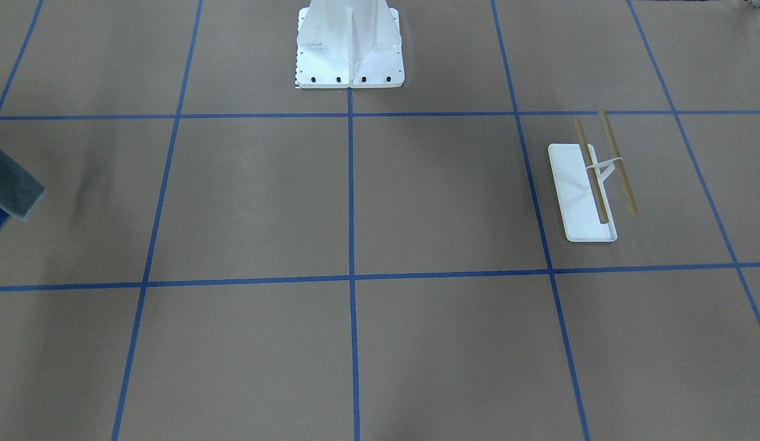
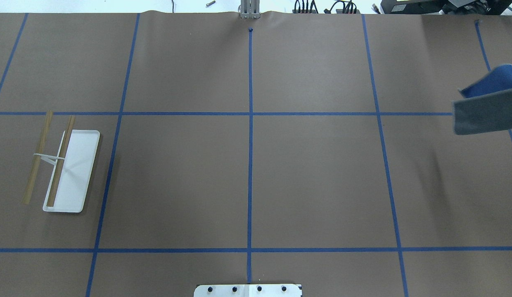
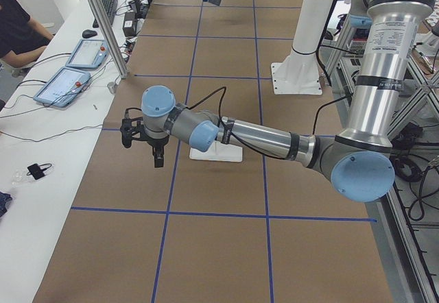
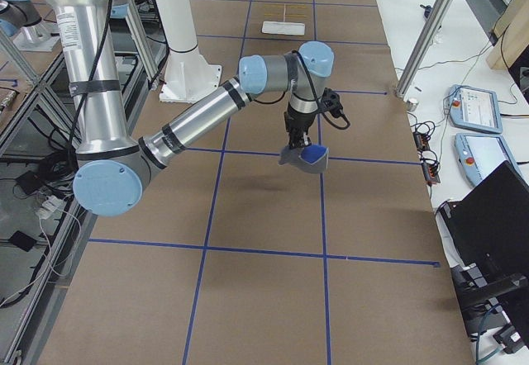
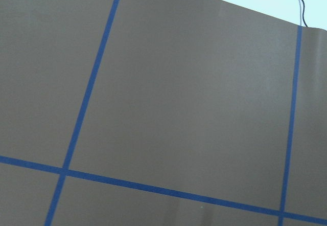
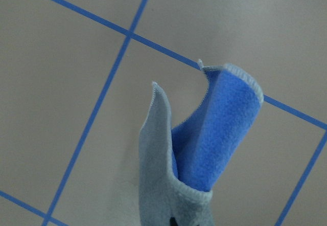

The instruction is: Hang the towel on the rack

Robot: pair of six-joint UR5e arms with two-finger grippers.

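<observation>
The towel (image 2: 485, 111), royal blue on one side and grey on the other, hangs folded in the air at the table's right end. It also shows at the left edge of the front view (image 1: 9, 184) and close up in the right wrist view (image 6: 204, 149), where it hides the fingers. In the right side view my right gripper (image 4: 299, 144) points down with the towel (image 4: 306, 157) under it. The rack (image 2: 76, 165), a white tray with two tan rods, stands at the table's left end (image 1: 579, 196). My left gripper (image 3: 147, 145) hovers near the rack; it is open.
The white bolted robot pedestal (image 1: 349, 49) stands at the middle of the robot's side of the table. Blue tape lines grid the brown table. An operator's desk with tablets (image 3: 68, 77) runs along the table's far side.
</observation>
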